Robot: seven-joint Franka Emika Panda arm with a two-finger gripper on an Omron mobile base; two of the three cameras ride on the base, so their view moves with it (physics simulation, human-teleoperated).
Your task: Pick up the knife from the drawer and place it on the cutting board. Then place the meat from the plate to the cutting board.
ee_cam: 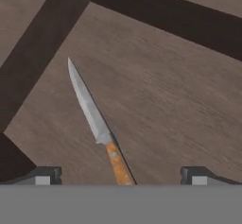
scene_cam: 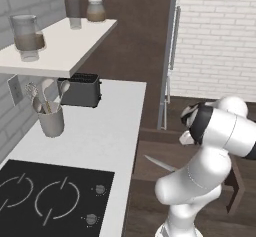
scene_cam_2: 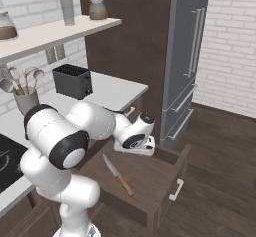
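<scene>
Knife (ee_cam: pixel 101 128) lay flat on the floor of the open drawer (scene_cam_2: pixel 150 181), blade toward a corner, handle toward the gripper (ee_cam: pixel 120 176). Hung above with jaws spread wide, gripping nothing. Beyond, toaster (scene_cam_2: pixel 73 81) and utensil cup (scene_cam: pixel 51 118) on the counter (scene_cam: pixel 100 131). No readable writing.

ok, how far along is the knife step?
Done: the drawer is pulled open. In hand: nothing yet; the hand hovers open over the knife, which lies flat on the drawer floor, its handle between the fingertips. Left: grasp the knife, put it on the cutting board, then move the meat from the plate.
</scene>
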